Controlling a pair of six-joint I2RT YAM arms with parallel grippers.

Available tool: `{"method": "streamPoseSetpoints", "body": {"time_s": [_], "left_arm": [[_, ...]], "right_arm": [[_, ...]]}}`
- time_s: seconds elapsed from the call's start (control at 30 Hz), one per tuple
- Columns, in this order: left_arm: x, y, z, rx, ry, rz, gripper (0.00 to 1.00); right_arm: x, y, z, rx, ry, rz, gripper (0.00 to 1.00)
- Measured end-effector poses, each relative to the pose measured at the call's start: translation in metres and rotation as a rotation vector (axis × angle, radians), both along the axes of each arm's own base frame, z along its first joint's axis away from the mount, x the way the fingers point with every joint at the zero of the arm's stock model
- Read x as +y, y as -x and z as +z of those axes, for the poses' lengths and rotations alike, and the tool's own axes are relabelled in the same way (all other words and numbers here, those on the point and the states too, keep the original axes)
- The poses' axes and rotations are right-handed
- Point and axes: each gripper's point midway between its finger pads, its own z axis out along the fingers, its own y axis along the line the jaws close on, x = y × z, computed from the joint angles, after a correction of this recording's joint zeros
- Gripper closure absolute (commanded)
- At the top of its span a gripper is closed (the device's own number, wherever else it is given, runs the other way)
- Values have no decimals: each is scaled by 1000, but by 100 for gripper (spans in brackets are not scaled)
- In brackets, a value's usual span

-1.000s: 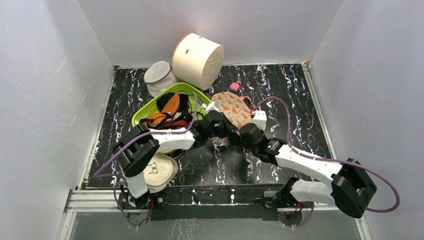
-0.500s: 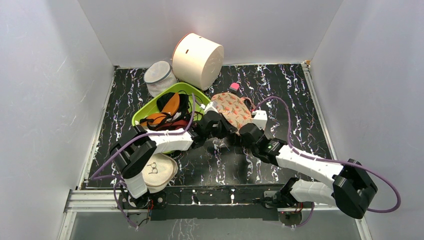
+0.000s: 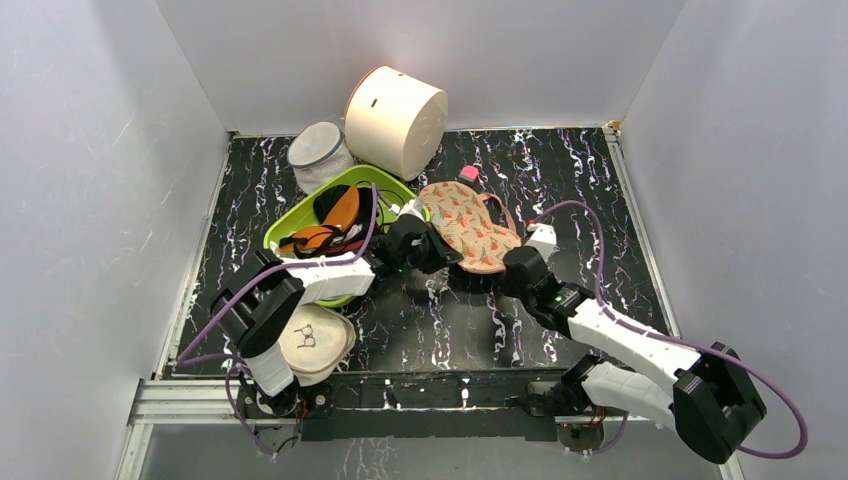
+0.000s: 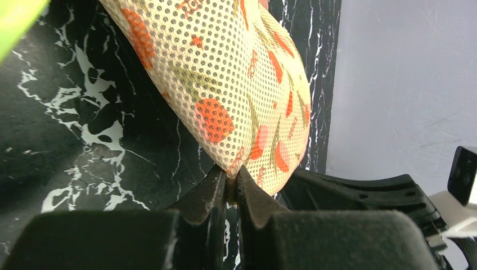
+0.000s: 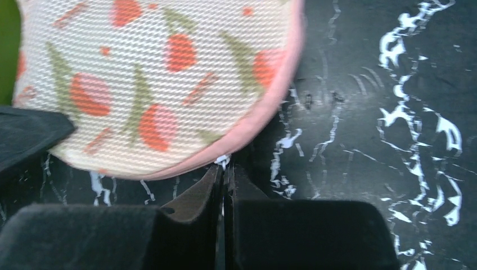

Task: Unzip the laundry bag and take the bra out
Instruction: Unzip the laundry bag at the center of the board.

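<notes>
Since the laundry bag (image 3: 468, 228) is limp, light mesh, your left pincer (image 4: 229, 185) clamps its edge; your right pincer (image 5: 225, 169) pinches what looks like the tiny zipper pull (image 5: 223, 160).

Up top, the fixed camera hangs high behind both arm bases at the near edge, looking down and forward over the whole table (image 3: 600, 200) to its far edge, wide and distant. The left wrist camera sits low behind the left gripper (image 4: 229, 171), skimming the tabletop toward the right edge, very close. The right wrist camera looks steeply down past the right gripper (image 5: 225, 169), closer again. All three share the laundry bag (image 3: 465, 225) and its near rim, mid-table.
</notes>
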Motion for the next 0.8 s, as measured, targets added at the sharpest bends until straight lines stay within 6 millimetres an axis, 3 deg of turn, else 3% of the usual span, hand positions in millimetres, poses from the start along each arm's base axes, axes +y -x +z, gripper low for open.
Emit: {"method": "streamPoseSetpoints", "body": {"time_s": [0.17, 0.27, 0.37, 0.57, 0.8], "left_arm": [[8, -2, -5, 10, -14, -31, 100], [10, 1, -9, 9, -31, -62, 100], [15, 6, -15, 3, -72, -107, 93], [22, 18, -26, -18, -137, -215, 51], [30, 49, -11, -85, -109, -333, 28]], "right_arm": [[-17, -2, -4, 15, -8, -39, 100], [-12, 1, -6, 32, -14, 10, 100], [1, 7, -7, 56, -34, 109, 100], [28, 21, -3, 86, -106, 285, 100], [52, 42, -11, 168, -169, 445, 100]]}}
